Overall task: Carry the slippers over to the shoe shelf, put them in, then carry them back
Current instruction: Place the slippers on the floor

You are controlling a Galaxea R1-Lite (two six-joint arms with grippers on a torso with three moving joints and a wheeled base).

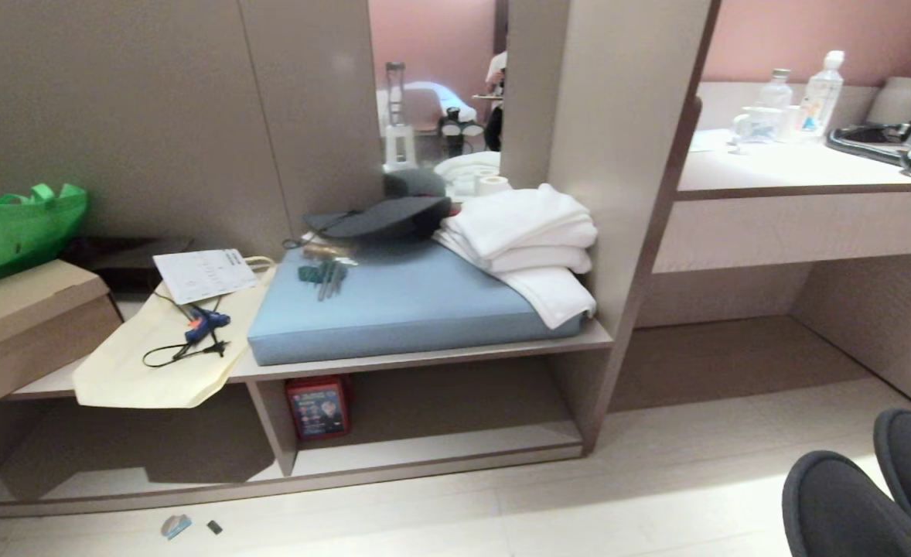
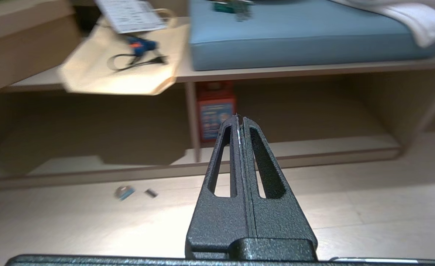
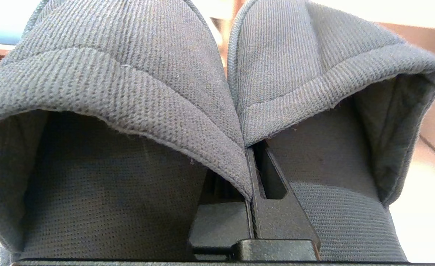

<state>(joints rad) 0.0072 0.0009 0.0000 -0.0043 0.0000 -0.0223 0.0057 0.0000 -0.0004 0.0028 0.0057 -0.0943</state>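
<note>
While clamped together, right hand [image 3: 252, 184] pinches slippers [image 3: 136, 92]

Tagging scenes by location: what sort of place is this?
Probably a hotel room: folded white towels on a blue bench cushion above a low shoe shelf, and a built-in desk with water bottles and a phone.

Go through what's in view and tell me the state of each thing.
slippers: held as a pair, clamped in the right hand
right hand: shut on the slippers
left hand: shut, empty
shoe shelf: no slippers in it
towels: folded, stacked on the blue cushion
</note>
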